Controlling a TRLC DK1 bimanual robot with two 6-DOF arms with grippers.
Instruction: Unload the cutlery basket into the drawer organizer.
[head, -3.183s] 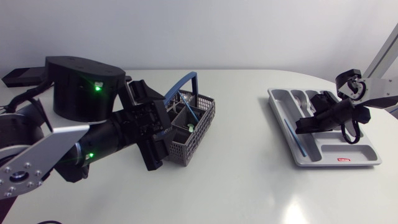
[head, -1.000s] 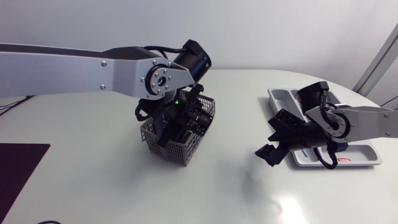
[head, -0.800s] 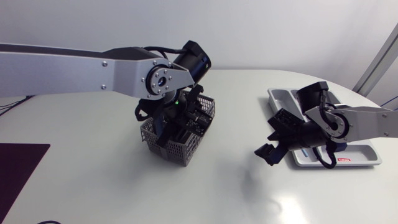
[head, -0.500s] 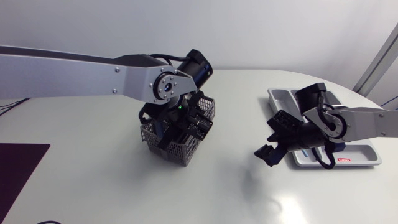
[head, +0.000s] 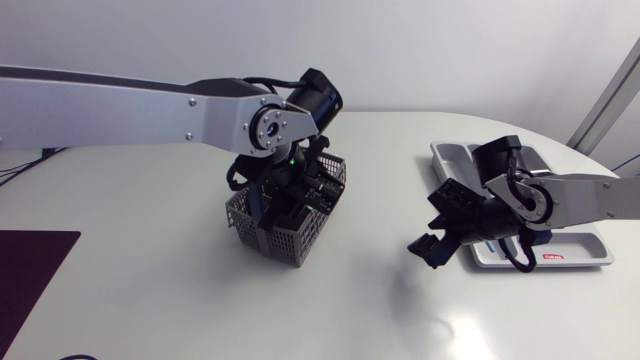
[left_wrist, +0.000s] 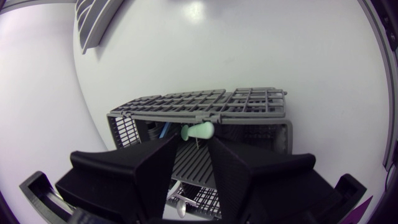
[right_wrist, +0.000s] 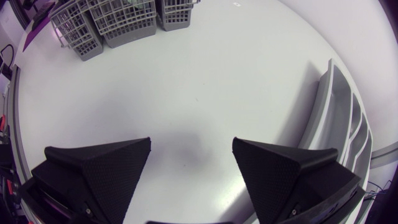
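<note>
The grey cutlery basket stands left of the table's middle, and my left arm comes in over it. My left gripper is down inside it. In the left wrist view my left gripper is open by a narrow gap, and a pale green handle lies right at its fingertips. A blue piece and a metal cutlery end also show in the basket. The grey drawer organizer lies at the right. My right gripper hangs wide open and empty just left of it.
In the right wrist view my right gripper is over bare white table, with the organizer's rim beside it and the basket far ahead. A dark mat lies at the table's left edge.
My left gripper's fingers have drawn closer together around the green handle, and the left arm has come down into the basket. The right arm has moved left.
</note>
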